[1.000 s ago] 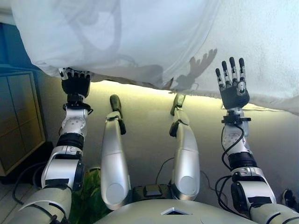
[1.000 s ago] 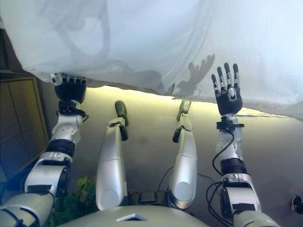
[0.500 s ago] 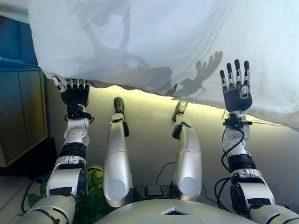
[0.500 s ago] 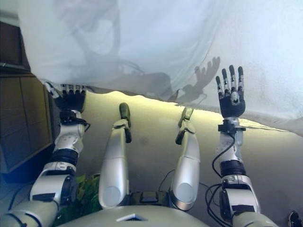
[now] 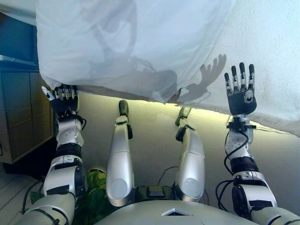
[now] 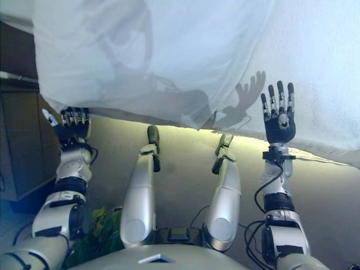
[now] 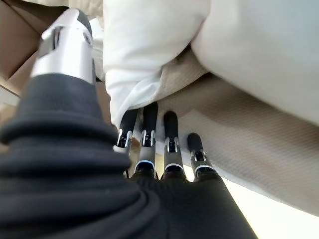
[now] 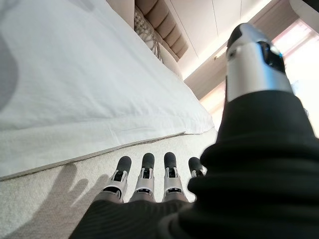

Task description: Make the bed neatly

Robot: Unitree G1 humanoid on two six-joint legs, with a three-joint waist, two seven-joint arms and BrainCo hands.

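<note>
A white duvet (image 5: 131, 42) hangs over the near edge of the bed, its hem bunched and uneven. My left hand (image 5: 62, 99) is just below the hem near the duvet's left corner; its straight fingers (image 7: 170, 142) touch a fold of the duvet (image 7: 144, 64), gripping nothing. My right hand (image 5: 241, 97) is raised open in front of the off-white bed surface (image 5: 276, 56) at the right, palm up and fingers spread. In the right wrist view its fingers (image 8: 143, 175) hover over that surface, next to the duvet's edge (image 8: 75, 84).
The beige floor runs below the duvet with a lit strip along the bed. A wooden cabinet (image 5: 18, 117) stands at the left. A green plant (image 5: 93, 180) sits low by my left arm. A padded headboard (image 8: 162, 25) and a pillow (image 8: 149, 42) lie beyond.
The view has shifted. My left hand has moved leftwards from under the duvet's hem, so its fingers now show. My right hand stays open, raised a little further.
</note>
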